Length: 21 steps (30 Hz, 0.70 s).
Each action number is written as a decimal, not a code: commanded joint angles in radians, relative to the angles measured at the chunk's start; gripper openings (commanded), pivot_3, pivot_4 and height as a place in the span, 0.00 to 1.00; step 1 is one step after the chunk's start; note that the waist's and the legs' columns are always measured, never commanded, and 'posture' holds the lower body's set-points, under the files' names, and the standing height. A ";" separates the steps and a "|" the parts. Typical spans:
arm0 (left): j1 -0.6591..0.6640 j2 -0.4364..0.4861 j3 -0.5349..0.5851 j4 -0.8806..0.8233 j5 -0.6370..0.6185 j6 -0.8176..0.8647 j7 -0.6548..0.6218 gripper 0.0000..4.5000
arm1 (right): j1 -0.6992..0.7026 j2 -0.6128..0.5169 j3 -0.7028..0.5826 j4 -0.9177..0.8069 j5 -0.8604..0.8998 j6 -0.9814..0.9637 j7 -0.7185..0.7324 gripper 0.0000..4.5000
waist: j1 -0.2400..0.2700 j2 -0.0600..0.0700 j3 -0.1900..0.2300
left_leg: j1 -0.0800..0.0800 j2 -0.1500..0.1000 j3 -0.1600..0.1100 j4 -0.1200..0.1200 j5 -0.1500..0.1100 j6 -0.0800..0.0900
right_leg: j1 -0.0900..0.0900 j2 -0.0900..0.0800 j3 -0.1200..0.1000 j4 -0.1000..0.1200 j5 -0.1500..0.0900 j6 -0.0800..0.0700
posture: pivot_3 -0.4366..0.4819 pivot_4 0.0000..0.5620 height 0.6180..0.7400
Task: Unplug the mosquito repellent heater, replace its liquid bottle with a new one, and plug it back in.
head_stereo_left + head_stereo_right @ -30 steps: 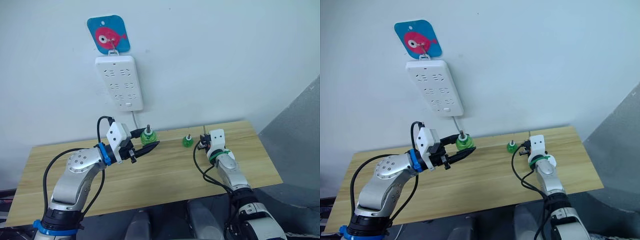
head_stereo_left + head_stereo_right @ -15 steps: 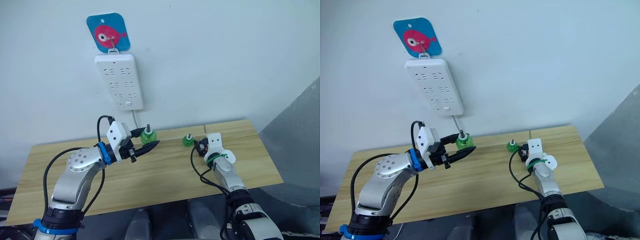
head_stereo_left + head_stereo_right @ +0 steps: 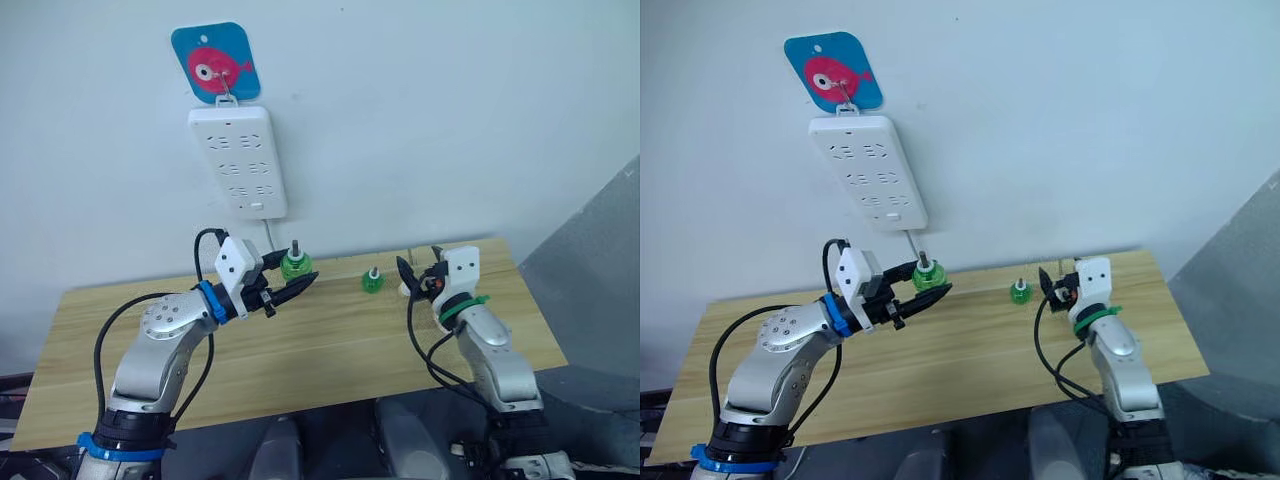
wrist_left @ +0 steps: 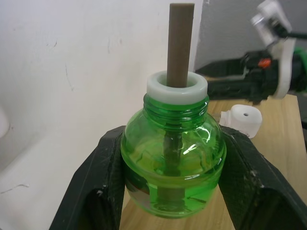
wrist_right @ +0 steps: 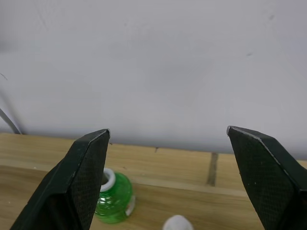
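Note:
A green liquid bottle (image 4: 170,172) with a brown wick and a white collar is held above the table near the wall, with my left gripper (image 3: 297,275) shut on its sides. The small white mosquito repellent heater (image 4: 241,119) lies on the table, with its round hole showing. It also shows as a white cap, the heater (image 5: 176,223), just under my right gripper (image 5: 168,129). That gripper (image 3: 418,268) hangs open above the table with nothing between its fingers. A second green bottle (image 3: 372,281) stands on the table just left of it.
A long white power strip (image 3: 240,162) hangs on the wall from a hook under a blue card with a pink fish (image 3: 214,62). Its cable runs down behind the wooden table (image 3: 330,350). The table's right edge borders a grey surface.
My right gripper has opened and risen from the table, leaving the white heater lying below it. My left gripper has held the green bottle nearly still.

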 commanded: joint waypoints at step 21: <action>0.087 -0.027 -0.006 0.103 0.040 -0.207 -0.030 0.50 | -0.124 -0.394 0.030 -0.466 0.298 0.330 0.441 0.91 | 0.001 -0.002 -0.002 | -0.003 0.000 -0.001 0.000 0.000 0.000 | 0.002 0.000 -0.002 -0.007 0.001 0.002 | 0.29 0.33 1.00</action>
